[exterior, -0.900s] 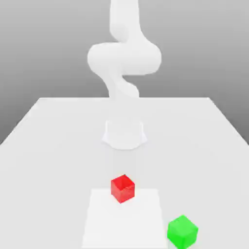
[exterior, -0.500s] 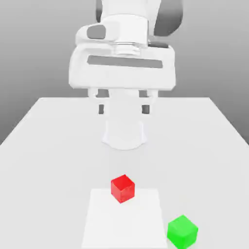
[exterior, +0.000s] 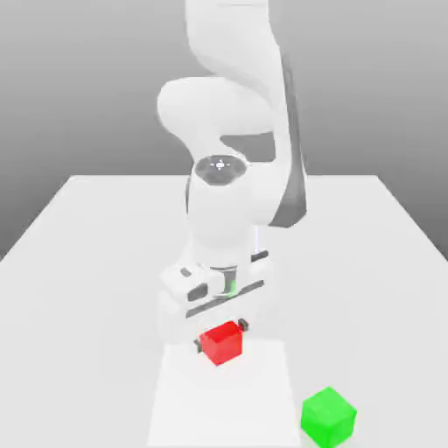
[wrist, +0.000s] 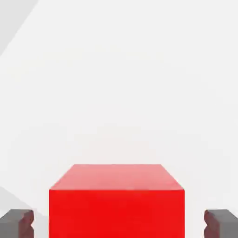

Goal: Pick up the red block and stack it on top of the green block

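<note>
White tabletop [exterior: 96, 254] under a grey backdrop, pretty bare setup. We've got the gripper [wrist: 119, 223] down around the red block [exterior: 221, 342], fingertips [wrist: 16, 222] either side with a gap to the faces, so it's released, not gripping yet. The green block [exterior: 329, 416] sits well apart, toward the exterior view's right. The cube looks square to the fingers; if it weren't, closing could twist it or pinch corners, and then it'd slip on the lift.
</note>
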You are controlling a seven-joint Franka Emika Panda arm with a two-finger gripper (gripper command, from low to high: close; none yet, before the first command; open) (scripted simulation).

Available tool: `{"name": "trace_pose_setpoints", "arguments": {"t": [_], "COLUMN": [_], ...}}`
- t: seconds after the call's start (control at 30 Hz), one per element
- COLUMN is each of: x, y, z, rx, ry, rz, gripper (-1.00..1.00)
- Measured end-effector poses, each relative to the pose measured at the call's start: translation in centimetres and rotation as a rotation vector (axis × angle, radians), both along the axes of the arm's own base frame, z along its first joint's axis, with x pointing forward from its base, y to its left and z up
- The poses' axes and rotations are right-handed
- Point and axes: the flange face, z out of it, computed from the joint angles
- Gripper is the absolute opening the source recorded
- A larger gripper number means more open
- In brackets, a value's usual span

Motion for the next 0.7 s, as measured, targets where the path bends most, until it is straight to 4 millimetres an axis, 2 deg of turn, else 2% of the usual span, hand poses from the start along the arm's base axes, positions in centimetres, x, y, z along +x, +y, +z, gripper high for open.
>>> {"name": "trace_pose_setpoints", "arguments": {"t": [0.13, 0.4, 0.5, 0.7], "x": [0.0, 0.0, 2.6, 8.7], "y": [0.0, 0.0, 1.9, 8.3], "z": [-0.1, 5.6, 6.8, 8.5], "rx": [0.0, 0.002, 0.005, 0.009], "ry": [0.001, 0.0, 0.001, 0.002], "rz": [0.0, -0.001, -0.011, -0.03], "gripper": [-1.0, -1.0, -1.0, -1.0]}}
